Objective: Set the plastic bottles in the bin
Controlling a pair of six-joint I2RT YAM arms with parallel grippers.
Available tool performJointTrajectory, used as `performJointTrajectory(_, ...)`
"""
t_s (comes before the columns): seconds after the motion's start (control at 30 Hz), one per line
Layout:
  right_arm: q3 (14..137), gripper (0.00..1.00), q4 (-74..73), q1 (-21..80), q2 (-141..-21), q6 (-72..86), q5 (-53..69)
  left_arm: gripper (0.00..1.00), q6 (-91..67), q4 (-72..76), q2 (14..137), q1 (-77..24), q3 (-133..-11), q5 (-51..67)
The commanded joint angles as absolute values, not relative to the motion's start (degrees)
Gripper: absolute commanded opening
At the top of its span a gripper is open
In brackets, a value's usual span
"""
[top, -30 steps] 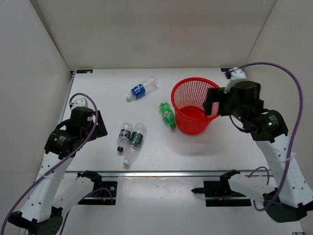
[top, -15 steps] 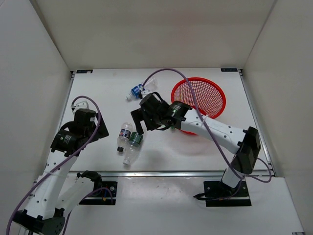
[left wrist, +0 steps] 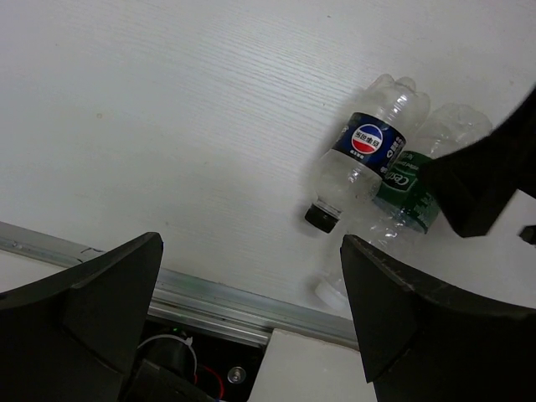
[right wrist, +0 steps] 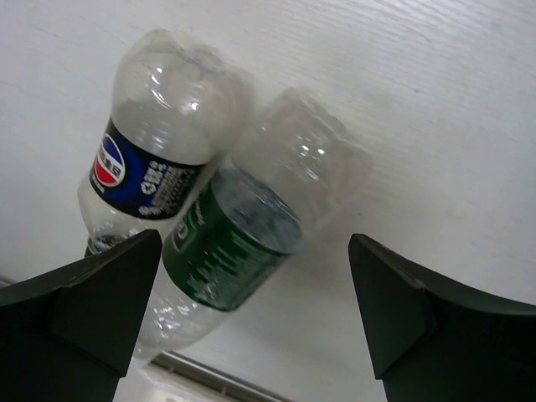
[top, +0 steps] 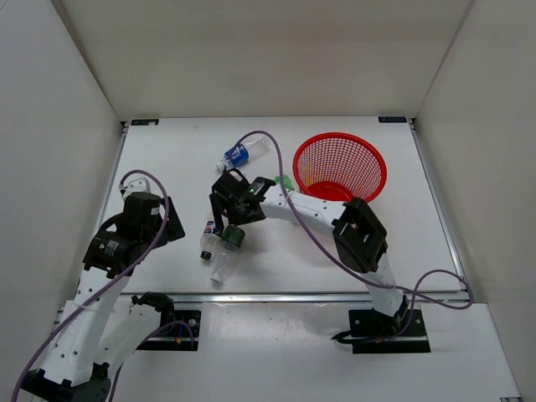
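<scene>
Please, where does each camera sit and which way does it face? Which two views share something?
Top external: above and behind both arms, facing down on them, the table and the bin.
Left wrist: on the left arm, facing down at the table's near edge; fingers of the left gripper frame the bottom.
Right wrist: on the right arm, close above the table, facing down; fingers of the right gripper fill the bottom corners.
Shared: both wrist views show the dark-label bottle and green-label bottle lying side by side.

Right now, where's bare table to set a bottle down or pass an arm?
Bare table right of the bin and in the far-left corner beside the blue-label bottle. Crowded: dark-label bottle and green-label bottle side by side under the right gripper.
</scene>
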State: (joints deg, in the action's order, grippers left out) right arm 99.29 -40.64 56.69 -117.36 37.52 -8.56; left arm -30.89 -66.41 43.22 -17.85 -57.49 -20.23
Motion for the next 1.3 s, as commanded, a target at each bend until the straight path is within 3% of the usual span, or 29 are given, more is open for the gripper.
performJointTrajectory(0.0,105.37,0.92,-42.18,58.62,-121.80,38.93,-13.52,0.99,-30.68,-66.01,41.75,-18.63,-56.95,-19.25)
performJointTrajectory(0.13,107.93,0.93,-46.66,59.85,-126.99,39.99,-16.16,0.99,-30.50,-66.97,41.31,-18.20,-57.48,-20.21)
performJointTrajectory(0.3,106.36,0.86,-48.88,60.91,-129.55,41.92,-16.18,0.99,-29.89,-66.89,40.61,-18.55,-57.13,-20.48)
performJointTrajectory(0.37,105.65,0.57,-48.43,60.47,-128.94,41.75,-15.64,0.98,-29.97,-66.10,40.17,-18.72,-56.43,-20.57)
performJointTrajectory(0.4,106.25,0.37,-48.60,60.47,-128.85,41.92,-15.38,0.98,-30.14,-66.09,40.17,-18.37,-56.60,-20.39)
performJointTrajectory(0.43,107.04,0.30,-49.47,60.64,-128.33,41.75,-15.99,0.98,-30.15,-65.92,39.90,-18.72,-56.34,-19.96)
performJointTrajectory(0.53,108.89,0.20,-50.27,60.38,-125.51,40.87,-17.49,0.99,-30.06,-64.78,40.61,-18.81,-55.37,-18.20)
performJointTrajectory(0.83,114.17,0.08,-49.67,51.44,-106.45,31.83,-8.63,0.98,-30.06,-59.33,43.77,-19.51,-52.21,-14.51)
performJointTrajectory(0.93,115.22,0.08,-49.13,46.95,-100.12,29.28,-7.56,0.98,-31.11,-55.91,45.17,-19.69,-49.49,-13.01)
performJointTrajectory(1.13,108.92,0.05,-45.02,27.02,-90.98,25.84,-1.16,0.99,-32.52,-49.58,48.86,-19.77,-45.44,-10.65)
performJointTrajectory(1.27,104.07,0.08,-40.88,21.36,-89.03,22.43,-5.00,0.98,-33.13,-47.11,52.64,-22.58,-44.74,-10.19)
